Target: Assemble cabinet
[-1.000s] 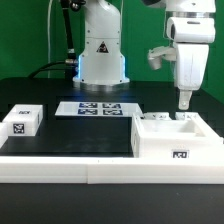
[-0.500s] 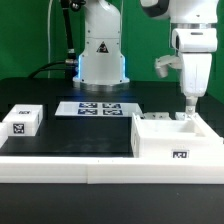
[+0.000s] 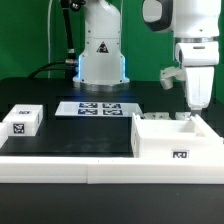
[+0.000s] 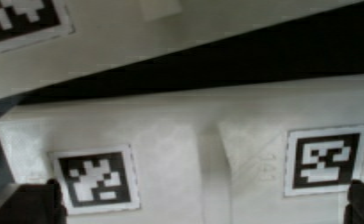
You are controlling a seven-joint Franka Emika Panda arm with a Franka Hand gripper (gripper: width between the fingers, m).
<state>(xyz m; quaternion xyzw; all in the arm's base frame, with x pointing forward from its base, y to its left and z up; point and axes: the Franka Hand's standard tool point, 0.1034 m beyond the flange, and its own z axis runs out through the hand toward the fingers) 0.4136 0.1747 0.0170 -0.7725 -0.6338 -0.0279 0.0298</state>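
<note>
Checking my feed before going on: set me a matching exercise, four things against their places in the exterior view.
Things: 1 cabinet; 2 small tagged block; 3 marker board; 4 gripper.
Places: A exterior view's left; B at the cabinet's back right corner; C middle, before the arm's base; D exterior view's right, on the table.
Pairs: 1-D; 2-A; 3-C; 4-B.

The arm [image 3: 185,20] has glossy white shells with dark bands at the joints. Its white base column [image 3: 102,58] carries a triangular black warning label [image 3: 101,48] and a blue light [image 3: 79,68] on the exterior view's left. Black cables [image 3: 66,30] run behind it. The gripper [image 3: 196,107] body is white; its fingers [image 4: 37,205] appear dark.
</note>
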